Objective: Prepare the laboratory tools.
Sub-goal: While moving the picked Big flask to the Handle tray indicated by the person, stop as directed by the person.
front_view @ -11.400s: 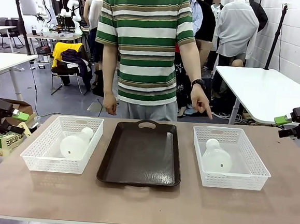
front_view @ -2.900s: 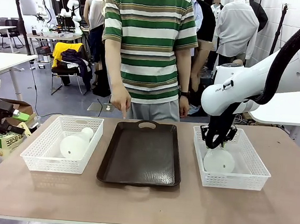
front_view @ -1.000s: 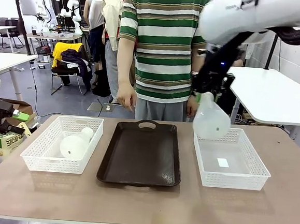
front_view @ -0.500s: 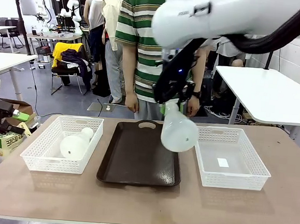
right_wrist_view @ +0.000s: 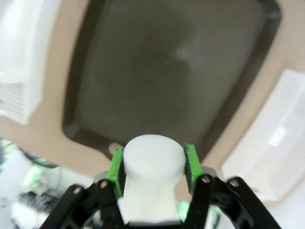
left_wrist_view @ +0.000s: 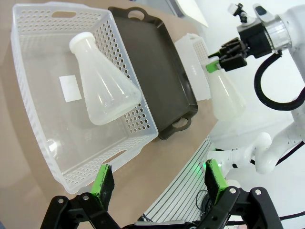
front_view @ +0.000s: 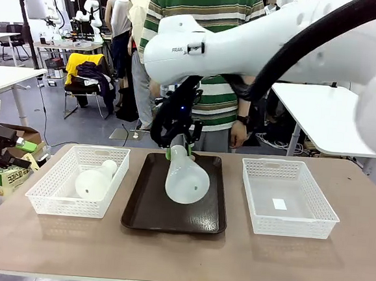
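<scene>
One frosted-white conical flask point(front_view: 187, 179) hangs tilted just above the dark brown tray point(front_view: 143, 216). My right gripper point(front_view: 178, 150) is shut on its neck. In the right wrist view the flask's mouth point(right_wrist_view: 153, 153) sits between the green pads, with the tray point(right_wrist_view: 167, 71) below. A second flask point(front_view: 93, 182) lies on its side in the left white basket point(front_view: 46, 202). My left gripper point(front_view: 17, 145) waits open beyond the table's left end. Its wrist view looks down on that flask point(left_wrist_view: 102, 93) in the basket point(left_wrist_view: 28, 62), well ahead of the open left gripper point(left_wrist_view: 157, 177).
The right white basket point(front_view: 287, 221) holds just a small label. A person in a striped shirt point(front_view: 216, 25) stands at the far side of the table, behind my right arm. Bare tabletop point(front_view: 179, 257) runs along the near edge.
My right arm has carried the flask leftward and downward, from above the right basket to low over the tray. The left arm and the flask in the left basket have stayed put.
</scene>
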